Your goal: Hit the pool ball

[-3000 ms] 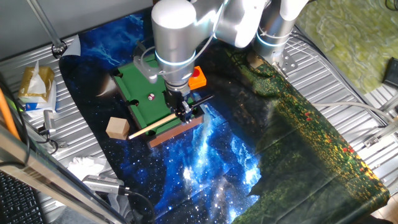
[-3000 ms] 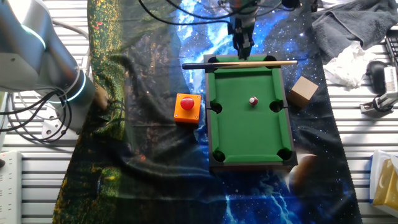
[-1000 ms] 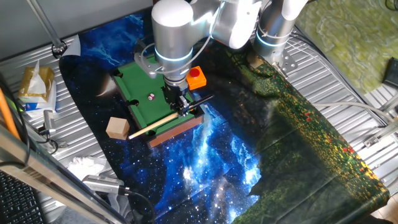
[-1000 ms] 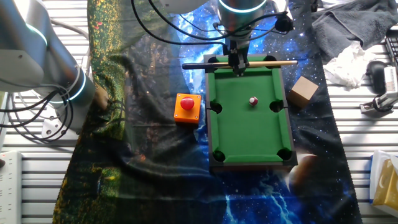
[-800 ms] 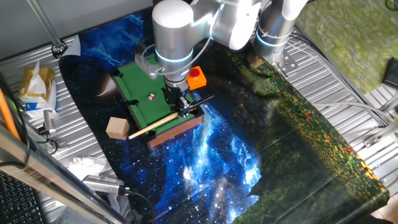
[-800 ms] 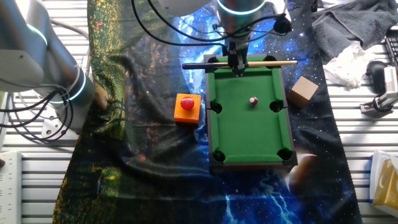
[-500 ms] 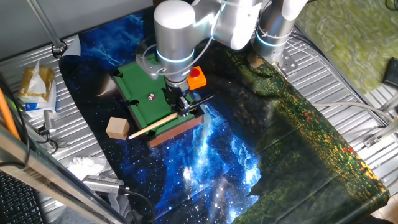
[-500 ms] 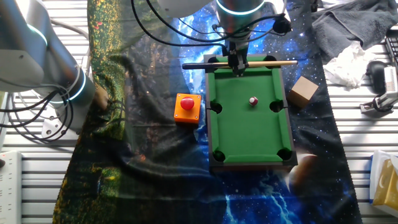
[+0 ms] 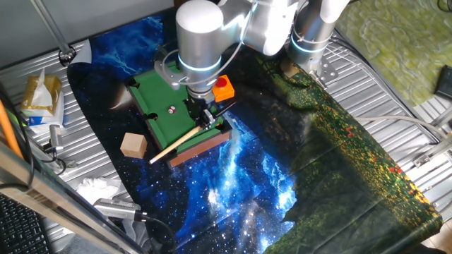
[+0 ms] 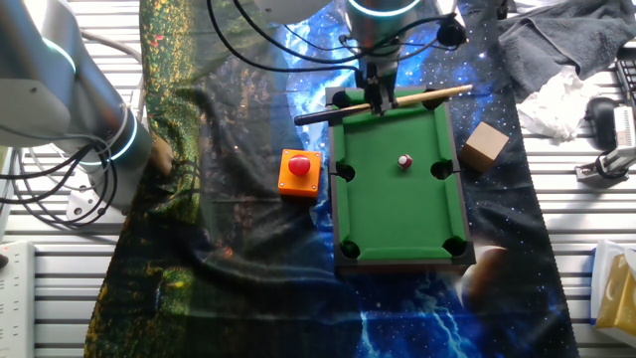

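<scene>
From one fixed view, a ribbed metal table point(image 9: 395, 85) is seen draped with a galaxy-print cloth point(image 9: 240, 190). A small green pool table point(image 9: 159, 99) stands on it, with a wooden block point(image 9: 133, 144) and an orange box point(image 9: 224, 89) beside it. The ball point(image 9: 170, 109) lies on the felt. The gripper point(image 9: 205, 120) is clamped on the cue point(image 9: 180, 141), which is tilted across the table's end.

From the other fixed view, the ball point(image 10: 404, 160) is seen just right of centre, between the side pockets. The gripper point(image 10: 377, 99) is closed on the cue point(image 10: 383, 103) above the end rail. A grey rag point(image 10: 556, 40) lies at the corner.
</scene>
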`<state>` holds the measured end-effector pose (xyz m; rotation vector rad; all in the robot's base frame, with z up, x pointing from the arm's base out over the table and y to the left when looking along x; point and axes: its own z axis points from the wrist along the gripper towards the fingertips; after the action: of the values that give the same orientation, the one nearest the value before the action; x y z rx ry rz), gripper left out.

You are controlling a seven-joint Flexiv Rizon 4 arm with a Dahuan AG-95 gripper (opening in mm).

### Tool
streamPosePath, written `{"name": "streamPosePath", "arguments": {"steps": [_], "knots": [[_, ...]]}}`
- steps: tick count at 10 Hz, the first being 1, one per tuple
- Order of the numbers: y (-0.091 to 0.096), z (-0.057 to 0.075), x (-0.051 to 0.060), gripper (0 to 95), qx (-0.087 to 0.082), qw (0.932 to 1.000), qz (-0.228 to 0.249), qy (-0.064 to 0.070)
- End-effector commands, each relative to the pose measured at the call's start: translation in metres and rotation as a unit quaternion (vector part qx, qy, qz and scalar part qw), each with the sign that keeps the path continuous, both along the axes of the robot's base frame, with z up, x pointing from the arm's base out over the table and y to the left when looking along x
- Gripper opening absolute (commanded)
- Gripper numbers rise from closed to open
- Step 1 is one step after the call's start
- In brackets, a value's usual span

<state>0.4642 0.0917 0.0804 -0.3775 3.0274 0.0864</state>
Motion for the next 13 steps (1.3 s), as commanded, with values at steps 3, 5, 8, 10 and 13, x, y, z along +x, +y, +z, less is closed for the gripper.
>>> {"name": "streamPosePath", "arguments": {"steps": [3, 5, 8, 10, 13], "knots": [[-0.014, 0.012, -0.003, 0.0, 0.001, 1.0, 0.008, 0.003], [-0.024, 0.024, -0.005, 0.0, 0.0, 0.9997, 0.024, 0.005], [-0.045, 0.045, -0.013, 0.0, -0.006, 0.9978, 0.065, 0.01], [-0.057, 0.054, -0.02, 0.0, -0.008, 0.996, 0.08, 0.039], [-0.073, 0.066, -0.03, 0.0, -0.01, 0.9943, 0.084, 0.064]]}}
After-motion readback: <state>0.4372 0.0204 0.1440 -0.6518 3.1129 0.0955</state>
